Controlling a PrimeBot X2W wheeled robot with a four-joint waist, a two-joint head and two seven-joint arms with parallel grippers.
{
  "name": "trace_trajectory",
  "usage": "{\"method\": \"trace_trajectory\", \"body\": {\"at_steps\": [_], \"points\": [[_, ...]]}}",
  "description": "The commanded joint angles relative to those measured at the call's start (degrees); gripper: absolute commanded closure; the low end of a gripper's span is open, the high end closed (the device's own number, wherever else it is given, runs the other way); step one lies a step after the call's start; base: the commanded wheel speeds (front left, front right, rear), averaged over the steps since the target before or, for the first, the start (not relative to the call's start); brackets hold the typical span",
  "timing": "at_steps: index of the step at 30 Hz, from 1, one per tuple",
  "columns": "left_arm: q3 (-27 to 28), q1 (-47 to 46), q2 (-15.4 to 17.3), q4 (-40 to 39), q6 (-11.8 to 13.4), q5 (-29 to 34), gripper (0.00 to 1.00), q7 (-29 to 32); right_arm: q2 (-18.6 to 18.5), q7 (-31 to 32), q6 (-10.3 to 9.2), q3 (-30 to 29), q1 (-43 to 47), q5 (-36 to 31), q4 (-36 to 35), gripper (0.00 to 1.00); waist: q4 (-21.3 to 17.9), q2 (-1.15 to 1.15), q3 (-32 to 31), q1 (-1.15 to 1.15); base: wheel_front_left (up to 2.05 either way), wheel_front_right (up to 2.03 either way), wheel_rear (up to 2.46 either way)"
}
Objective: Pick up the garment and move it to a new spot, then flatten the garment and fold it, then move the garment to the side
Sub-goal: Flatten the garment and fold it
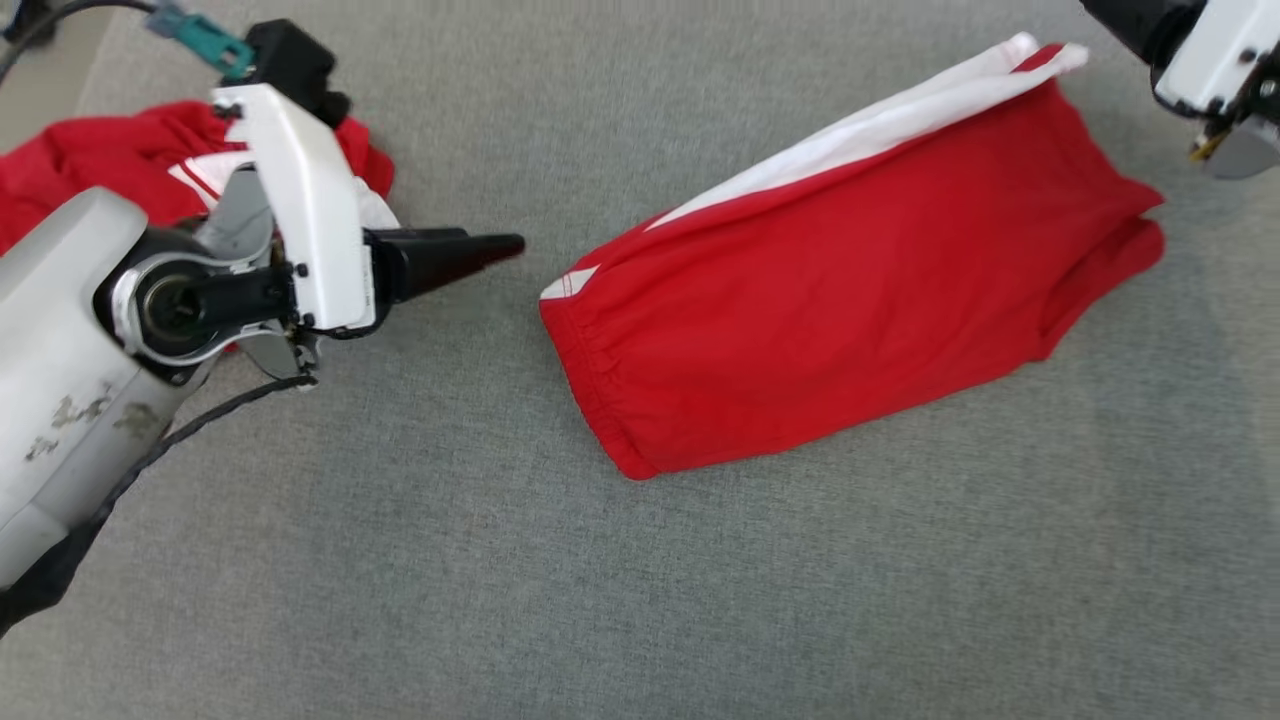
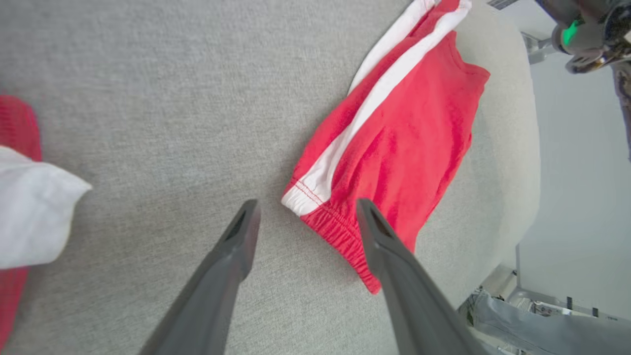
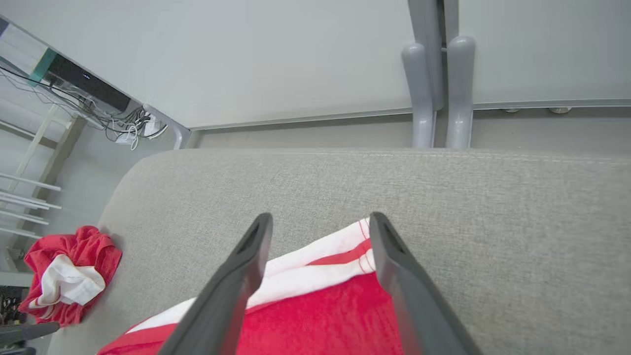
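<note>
The garment (image 1: 850, 300) is a pair of red shorts with a white side stripe. It lies folded and flat on the grey cushion (image 1: 640, 600), waistband toward the left. My left gripper (image 1: 505, 248) hovers just left of the waistband, fingers pointing at it. In the left wrist view the left gripper (image 2: 306, 204) is open, with the garment (image 2: 409, 148) just beyond its fingertips. At the top right, my right arm's wrist (image 1: 1225, 90) sits past the hem end. In the right wrist view the right gripper (image 3: 321, 217) is open above the garment (image 3: 320, 320), holding nothing.
A second crumpled red and white garment (image 1: 110, 160) lies at the cushion's far left, behind my left arm, also seen as a heap (image 3: 69, 276). The cushion's rounded edge (image 2: 512, 148) runs close to the shorts. A wall with grey posts (image 3: 436, 93) stands beyond the far edge.
</note>
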Motion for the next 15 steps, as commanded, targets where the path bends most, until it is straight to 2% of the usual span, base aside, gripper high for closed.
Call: {"method": "trace_trajectory", "body": {"at_steps": [1,6,11,15], "points": [[0.8,0.9,1.1,-1.0,-0.2,2.2,0.0,-3.1,-1.0,-3.4,0.01,0.1,2.3,-0.1,-1.5,0.0,-1.2,0.0,-2.8,0.0,0.0,0.0,0.0],[1.6,5.4,3.4,-2.5,-0.2,10.4,0.0,-18.0,-2.5,-16.8,0.01,1.3,8.9,-1.5,-4.4,0.0,-2.4,0.0,-7.5,0.0,0.0,0.0,0.0],[1.9,10.8,4.7,-3.3,0.1,17.3,0.0,-32.0,-2.8,-26.9,0.02,2.3,15.5,-2.2,-5.5,0.0,-2.9,0.0,-11.0,0.0,0.0,0.0,0.0],[2.3,15.5,3.8,-5.5,3.4,22.2,0.0,-43.2,-2.7,-33.2,0.02,3.5,20.0,-2.9,-5.0,0.0,-2.8,0.0,-12.7,0.0,0.0,0.0,0.0]]}}
